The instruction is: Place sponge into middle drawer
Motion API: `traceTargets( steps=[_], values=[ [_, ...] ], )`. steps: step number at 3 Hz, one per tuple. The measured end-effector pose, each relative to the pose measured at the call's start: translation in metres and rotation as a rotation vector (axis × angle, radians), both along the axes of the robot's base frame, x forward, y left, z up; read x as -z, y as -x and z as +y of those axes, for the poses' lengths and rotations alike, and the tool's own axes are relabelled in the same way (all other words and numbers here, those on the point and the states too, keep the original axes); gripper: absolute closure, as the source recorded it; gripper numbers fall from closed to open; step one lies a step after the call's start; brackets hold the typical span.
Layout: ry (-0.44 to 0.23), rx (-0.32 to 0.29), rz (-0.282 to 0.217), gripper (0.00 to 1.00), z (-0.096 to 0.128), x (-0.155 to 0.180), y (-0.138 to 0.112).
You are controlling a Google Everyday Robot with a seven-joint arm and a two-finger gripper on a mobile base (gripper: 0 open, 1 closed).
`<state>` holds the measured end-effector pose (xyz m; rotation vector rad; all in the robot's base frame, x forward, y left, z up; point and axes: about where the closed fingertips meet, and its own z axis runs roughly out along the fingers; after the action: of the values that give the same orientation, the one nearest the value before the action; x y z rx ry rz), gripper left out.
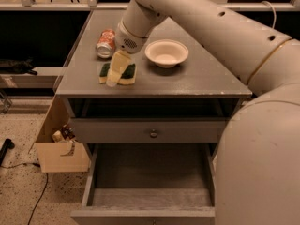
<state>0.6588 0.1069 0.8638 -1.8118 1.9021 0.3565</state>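
The sponge (128,72) lies flat on the grey cabinet top, dark green face up with a pale yellow edge, in front of the orange soda can and the white bowl. My gripper (116,74) points down over the middle of the sponge and hides part of it; I cannot tell whether it touches the sponge. The middle drawer (150,175) is pulled out at the bottom of the view, a shallow grey box with a bare floor.
An orange soda can (106,43) lies on its side behind the sponge. A white bowl (166,53) stands to its right. A shut drawer front with a round knob (153,133) sits above the open drawer. A cardboard box (58,146) stands on the floor at the left.
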Motion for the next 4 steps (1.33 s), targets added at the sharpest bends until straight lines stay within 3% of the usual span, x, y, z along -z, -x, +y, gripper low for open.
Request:
traceTargets(
  steps=[1, 2, 3, 4],
  values=[
    [0.044, 0.052, -0.03, 0.0, -0.029, 0.002, -0.019],
    [0.039, 0.047, 0.002, 0.0, -0.026, 0.019, -0.009],
    [0.04, 0.046, 0.004, 0.02, -0.026, 0.02, -0.009],
    [0.04, 0.046, 0.004, 0.24, -0.026, 0.02, -0.009]
  ],
)
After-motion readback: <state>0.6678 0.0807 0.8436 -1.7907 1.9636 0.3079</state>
